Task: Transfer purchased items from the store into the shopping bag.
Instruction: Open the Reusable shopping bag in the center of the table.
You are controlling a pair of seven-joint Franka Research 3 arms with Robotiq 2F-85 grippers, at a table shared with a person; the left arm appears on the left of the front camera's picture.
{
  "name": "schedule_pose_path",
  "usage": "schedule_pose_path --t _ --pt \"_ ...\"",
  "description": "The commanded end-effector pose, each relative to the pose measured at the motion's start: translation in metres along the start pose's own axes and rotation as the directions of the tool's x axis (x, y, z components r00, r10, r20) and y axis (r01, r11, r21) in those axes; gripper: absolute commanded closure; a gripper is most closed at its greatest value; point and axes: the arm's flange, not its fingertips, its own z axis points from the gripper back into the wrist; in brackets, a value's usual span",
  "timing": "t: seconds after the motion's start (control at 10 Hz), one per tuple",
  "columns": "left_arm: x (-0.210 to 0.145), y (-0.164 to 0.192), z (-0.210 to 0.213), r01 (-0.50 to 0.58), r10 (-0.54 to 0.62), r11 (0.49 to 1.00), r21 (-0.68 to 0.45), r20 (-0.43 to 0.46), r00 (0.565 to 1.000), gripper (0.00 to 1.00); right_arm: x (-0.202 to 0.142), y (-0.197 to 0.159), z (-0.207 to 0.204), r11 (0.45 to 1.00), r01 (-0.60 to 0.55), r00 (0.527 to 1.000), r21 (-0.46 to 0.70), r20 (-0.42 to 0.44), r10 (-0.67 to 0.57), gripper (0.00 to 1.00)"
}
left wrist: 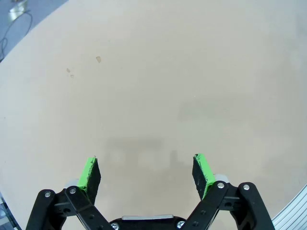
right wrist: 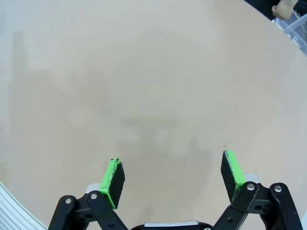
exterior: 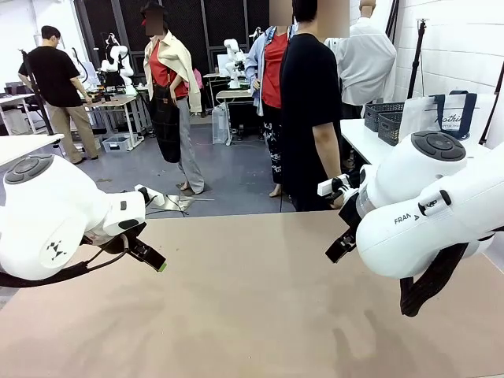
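Note:
The shopping bag (exterior: 441, 118), whitish with navy strap handles, stands on a white side table at the back right, far from both arms. The purchased items are out of view. My left gripper (exterior: 157, 264) hangs low over the tan table (exterior: 252, 315) at the left. Its green pads (left wrist: 88, 173) stand wide apart over bare tabletop, so the left gripper (left wrist: 146, 167) is open and holds nothing. My right gripper (exterior: 337, 250) hovers over the table's right part. In its wrist view the right gripper (right wrist: 172, 172) is also open with nothing between its fingers.
A person in black (exterior: 311, 102) stands at the table's far edge, one hand (right wrist: 283, 8) near the far corner. Dark grey lattice baskets (exterior: 386, 118) sit beside the bag on the side table. The right arm's bulky white links (exterior: 441, 213) fill the right foreground.

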Motion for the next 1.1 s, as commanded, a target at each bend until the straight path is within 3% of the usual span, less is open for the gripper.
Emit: schedule_pose_path --t 0.0,1.0 --pt "-0.0003 0.0010 0.0000 -0.002 0.002 1.000 0.001 0.000 1.000 0.00 0.0000 -0.0001 0.0000 1.000 0.000 1.000 0.000 0.000 0.000 0.00" --pt "-0.0003 0.0010 0.0000 -0.002 0.002 1.000 0.001 0.000 1.000 0.00 0.0000 -0.0001 0.0000 1.000 0.000 1.000 0.000 0.000 0.000 0.00"
